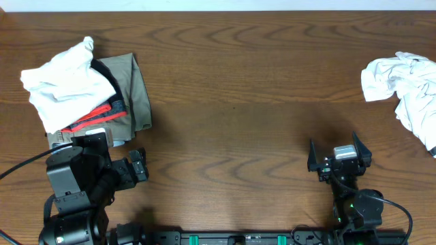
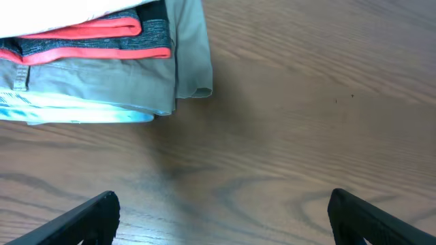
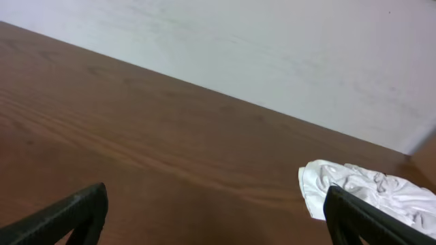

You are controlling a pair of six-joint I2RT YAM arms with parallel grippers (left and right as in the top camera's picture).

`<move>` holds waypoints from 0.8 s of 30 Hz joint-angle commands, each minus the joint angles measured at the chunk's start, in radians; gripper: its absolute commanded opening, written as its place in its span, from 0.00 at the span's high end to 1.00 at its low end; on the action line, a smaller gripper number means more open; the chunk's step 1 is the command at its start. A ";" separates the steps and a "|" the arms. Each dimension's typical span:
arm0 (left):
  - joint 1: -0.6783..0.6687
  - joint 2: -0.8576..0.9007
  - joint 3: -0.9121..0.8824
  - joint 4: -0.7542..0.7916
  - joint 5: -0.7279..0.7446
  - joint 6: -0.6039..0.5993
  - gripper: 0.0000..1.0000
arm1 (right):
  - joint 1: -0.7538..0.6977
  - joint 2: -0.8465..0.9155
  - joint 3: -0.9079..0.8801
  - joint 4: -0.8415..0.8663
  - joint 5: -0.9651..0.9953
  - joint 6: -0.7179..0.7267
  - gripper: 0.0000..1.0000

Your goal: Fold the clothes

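The clothes lie in two places. At the far left a crumpled white garment (image 1: 65, 82) tops a stack of khaki (image 1: 138, 88), black and grey-with-red-trim (image 1: 95, 121) pieces. The left wrist view shows that stack's near edge: red-trimmed grey (image 2: 102, 37) over khaki (image 2: 102, 78). A second crumpled white garment (image 1: 409, 85) lies at the far right, and its corner (image 3: 354, 187) shows in the right wrist view. My left gripper (image 1: 129, 165) (image 2: 223, 197) is open just in front of the stack, over bare wood. My right gripper (image 1: 335, 146) (image 3: 216, 189) is open and holds nothing, well short of the right garment.
The brown wooden table (image 1: 231, 88) stretches between the two heaps. Its far edge meets a pale wall (image 3: 272, 47). Black cables and the arm bases run along the near edge (image 1: 231, 238).
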 commanded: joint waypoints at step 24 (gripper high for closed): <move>-0.136 -0.457 -0.390 0.369 -0.150 0.010 0.02 | 0.000 -0.005 -0.001 -0.006 -0.014 -0.005 0.01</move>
